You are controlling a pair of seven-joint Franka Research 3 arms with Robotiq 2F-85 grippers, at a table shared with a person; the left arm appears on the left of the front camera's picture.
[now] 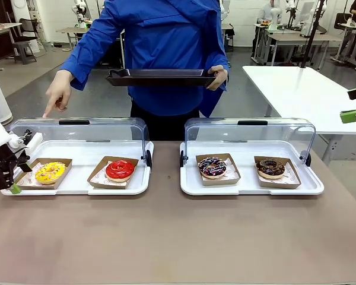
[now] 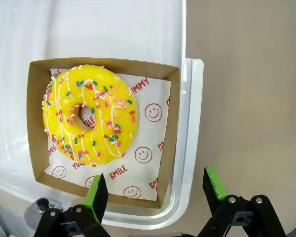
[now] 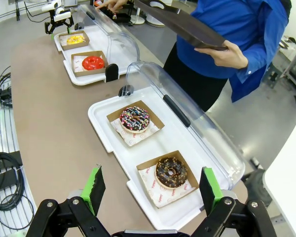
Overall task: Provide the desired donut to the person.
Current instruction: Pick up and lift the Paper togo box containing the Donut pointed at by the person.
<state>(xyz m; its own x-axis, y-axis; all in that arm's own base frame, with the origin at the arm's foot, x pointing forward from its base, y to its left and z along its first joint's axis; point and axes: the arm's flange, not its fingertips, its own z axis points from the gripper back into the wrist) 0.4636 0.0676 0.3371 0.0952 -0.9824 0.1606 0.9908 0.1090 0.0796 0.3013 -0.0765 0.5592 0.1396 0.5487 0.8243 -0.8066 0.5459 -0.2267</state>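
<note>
Green-padded fingers of the left gripper (image 2: 155,187) stand spread wide with nothing between them. They hang just over the outer edge of the cardboard box (image 2: 168,138) that holds the yellow donut (image 2: 89,114). One finger is over the box's outer wall, and the other is over the table (image 1: 166,237) just beside the rim of the left tray (image 2: 192,123). The yellow donut, with white stripes and coloured sprinkles, lies flat on smiley-printed paper at the outer end of that white tray. A red donut (image 1: 120,169) sits in its own box at the tray's inner end. The tray's clear lid (image 1: 107,127) is raised behind both. At the far side the person (image 1: 160,53) stretches a pointing hand (image 1: 58,92) down to the lid's end above the yellow donut. I cannot tell whether the finger touches the lid. The other hand (image 1: 218,76) holds a dark serving tray (image 1: 160,77) level in front of the body. Beside the left tray, the right tray (image 1: 249,189) carries a sprinkled chocolate donut (image 1: 212,167) and a crumb-topped chocolate donut (image 1: 271,168) under its own open lid (image 1: 249,130). The right gripper (image 3: 150,190) hovers high off that tray's outer end, its jaws wide apart and empty.
</note>
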